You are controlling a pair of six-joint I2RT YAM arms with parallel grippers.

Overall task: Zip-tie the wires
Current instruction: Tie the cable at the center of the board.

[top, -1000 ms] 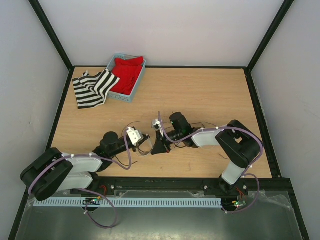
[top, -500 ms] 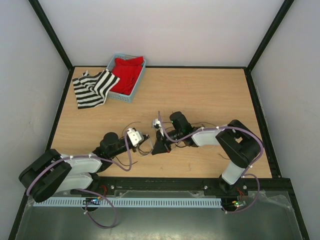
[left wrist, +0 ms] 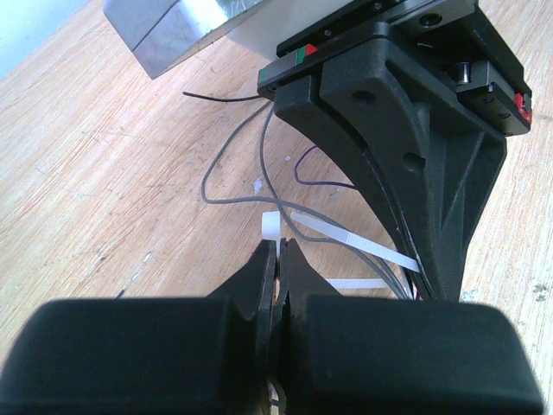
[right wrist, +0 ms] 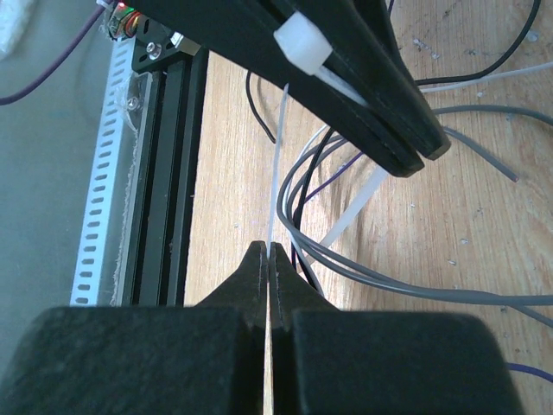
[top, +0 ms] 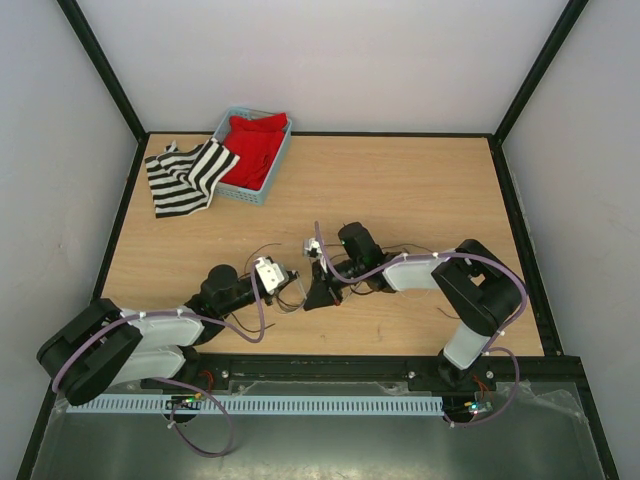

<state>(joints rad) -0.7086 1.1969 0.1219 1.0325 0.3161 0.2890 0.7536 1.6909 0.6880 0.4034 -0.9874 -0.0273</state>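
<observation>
The wires (right wrist: 380, 272) are thin grey, black, purple and pale strands, looping on the wooden table between my two grippers; they also show in the left wrist view (left wrist: 226, 162). A white zip tie (left wrist: 346, 237) loops round them. My left gripper (left wrist: 278, 249) is shut on the zip tie just below its head (left wrist: 271, 226). My right gripper (right wrist: 270, 252) is shut on the thin tail of the zip tie (right wrist: 280, 156). In the top view the left gripper (top: 291, 284) and the right gripper (top: 320, 292) nearly touch, low over the table.
A blue basket (top: 245, 193) with red cloth (top: 255, 145) stands at the back left, and a striped cloth (top: 185, 177) lies beside it. The black frame rail (right wrist: 160, 173) and a white slotted duct (right wrist: 99, 190) run along the near edge close to the grippers.
The left arm has shifted very slightly. Both grippers keep their hold on the zip tie in the same place.
</observation>
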